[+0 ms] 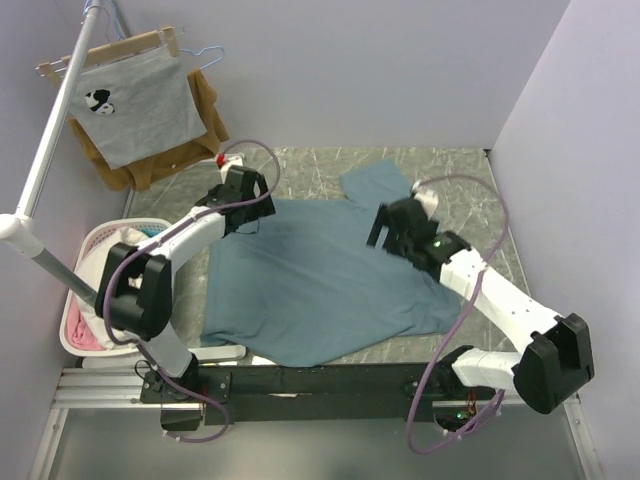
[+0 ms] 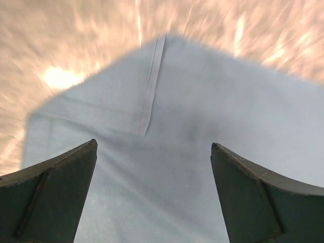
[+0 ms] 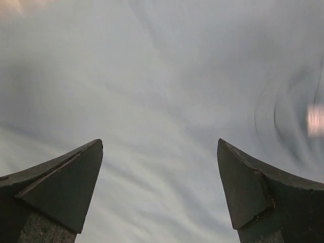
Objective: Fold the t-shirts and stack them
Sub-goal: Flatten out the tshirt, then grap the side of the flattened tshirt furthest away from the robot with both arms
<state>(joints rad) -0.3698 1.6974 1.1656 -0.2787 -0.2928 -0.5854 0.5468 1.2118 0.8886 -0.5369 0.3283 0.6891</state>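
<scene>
Fingers first: left fingers [image 2: 55, 192] spread wide, nothing between them, only blue cloth below. Right fingers [image 3: 55, 187] also spread wide, nothing pinched. Neither pair touches the cloth; both wrist views are blurred.

Left pair sits over the far-left corner of the t-shirt [image 1: 310, 280], at the bottom hem; a stitched seam runs up the cloth ahead of the tips, with bare counter [image 1: 450, 190] beyond the cloth edge. Right pair is over the far-right part of the shirt, near the neck; a small pale patch at the right edge of that wrist view may be the label [image 3: 315, 120], too blurred to be sure.

Shirt lies opened out on the counter between the two arms, roughly flat but wrinkled, one sleeve [image 1: 378, 180] sticking out at the far side, bottom hem at the left edge.

Progress: looks like the very start. No fold visible in this shirt, no stack anywhere on the counter. Left to do, as I judge it: grab, fold, place, repeat.

Off to the left: white basket [image 1: 75, 330] with pink cloth, plus grey printed shirt [image 1: 140, 105] and brown garment [image 1: 205, 115] on hangers, not part of the job.
</scene>
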